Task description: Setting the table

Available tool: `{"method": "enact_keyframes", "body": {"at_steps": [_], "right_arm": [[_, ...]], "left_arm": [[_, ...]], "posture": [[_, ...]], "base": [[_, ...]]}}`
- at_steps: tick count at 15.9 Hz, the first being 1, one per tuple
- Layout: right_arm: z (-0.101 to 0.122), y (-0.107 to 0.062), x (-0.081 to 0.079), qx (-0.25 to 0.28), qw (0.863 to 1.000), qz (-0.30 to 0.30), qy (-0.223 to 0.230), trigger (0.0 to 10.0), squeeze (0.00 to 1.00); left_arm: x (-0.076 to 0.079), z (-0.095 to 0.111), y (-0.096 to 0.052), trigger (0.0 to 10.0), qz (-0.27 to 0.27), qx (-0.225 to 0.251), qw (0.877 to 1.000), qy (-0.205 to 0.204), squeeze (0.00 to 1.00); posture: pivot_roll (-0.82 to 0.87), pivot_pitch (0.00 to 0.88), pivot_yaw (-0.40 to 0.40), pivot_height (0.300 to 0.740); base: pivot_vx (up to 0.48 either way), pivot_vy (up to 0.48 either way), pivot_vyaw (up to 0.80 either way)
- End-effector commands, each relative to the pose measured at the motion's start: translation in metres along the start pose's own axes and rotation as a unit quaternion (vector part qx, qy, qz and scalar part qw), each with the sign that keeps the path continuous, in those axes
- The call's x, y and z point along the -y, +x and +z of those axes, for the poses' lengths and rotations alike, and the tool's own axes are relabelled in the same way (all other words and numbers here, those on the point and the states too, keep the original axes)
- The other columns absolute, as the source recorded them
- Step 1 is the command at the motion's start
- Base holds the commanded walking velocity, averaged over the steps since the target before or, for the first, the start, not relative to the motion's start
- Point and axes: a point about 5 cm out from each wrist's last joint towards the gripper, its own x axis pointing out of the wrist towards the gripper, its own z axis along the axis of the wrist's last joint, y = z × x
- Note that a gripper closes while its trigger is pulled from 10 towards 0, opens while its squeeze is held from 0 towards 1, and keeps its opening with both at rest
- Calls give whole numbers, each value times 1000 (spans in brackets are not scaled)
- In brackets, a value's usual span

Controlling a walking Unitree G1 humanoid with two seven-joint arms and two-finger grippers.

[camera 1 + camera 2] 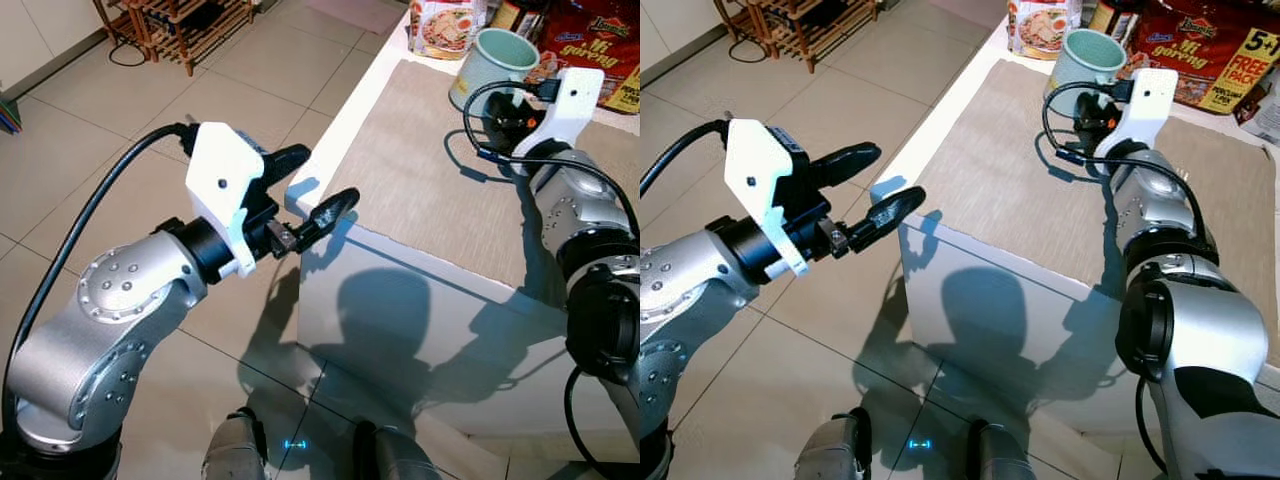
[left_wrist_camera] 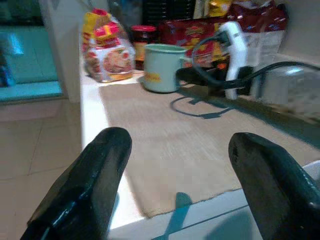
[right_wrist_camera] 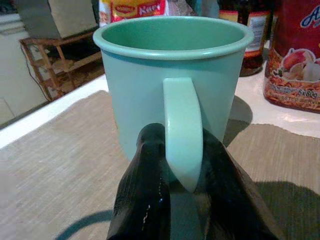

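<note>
Setting has barely begun: the right pincer point(image 3: 182, 187) clamps the green mug's point(image 3: 172, 85) handle at the mat's point(image 1: 430, 170) twelve o'clock edge on the worktop point(image 1: 345, 115), while the left pincer point(image 1: 315, 190) hovers apart, empty, at nine o'clock.

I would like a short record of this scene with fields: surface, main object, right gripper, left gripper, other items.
surface: white table with a beige placemat
main object: green mug, upright on the placemat's far edge
right gripper: fingers closed on the mug's handle
left gripper: open, held off the table's near corner, holding nothing
other items: noodle packs and a jar behind the mug
</note>
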Motion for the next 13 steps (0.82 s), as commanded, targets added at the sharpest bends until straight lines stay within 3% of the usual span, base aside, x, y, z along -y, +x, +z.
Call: {"method": "enact_keyframes", "body": {"at_steps": [1, 4, 6, 9, 10, 11, 13], "right_arm": [[16, 2, 0, 42, 999, 11, 9, 0, 0], [48, 8, -12, 114, 990, 78, 18, 0, 0], [51, 6, -18, 127, 987, 97, 9, 0, 0], [51, -16, -38, 155, 982, 107, 29, 0, 0], [49, -30, -49, 162, 980, 107, 32, 2745, 0], [46, -41, -58, 165, 980, 104, 38, 10000, 0], [42, -63, -71, 167, 980, 94, 50, 10000, 0]], "left_arm": [[-5, -4, 1, 10000, 17, -11, 1000, 15, 0], [-18, -21, 0, 10000, 79, -49, 995, 22, 0], [-17, -27, 0, 10000, 88, -49, 995, 20, 0], [-13, -34, 4, 10000, 91, -48, 995, 14, 0], [-12, -36, 4, 10000, 93, -49, 994, 14, 0], [-12, -39, 3, 10000, 93, -51, 994, 16, 0], [-11, -42, 3, 10000, 97, -52, 993, 29, 0]], "posture": [[133, 157, -70, 740], [78, 83, -68, 740], [62, 54, -68, 740], [40, 6, -56, 740], [34, 0, -51, 740], [29, 0, -50, 740], [24, 0, -49, 740]], "base": [[0, 0, 0], [0, 0, 0], [0, 0, 0], [0, 0, 0], [0, 0, 0], [-289, 0, 0], [-289, 0, 0]]}}
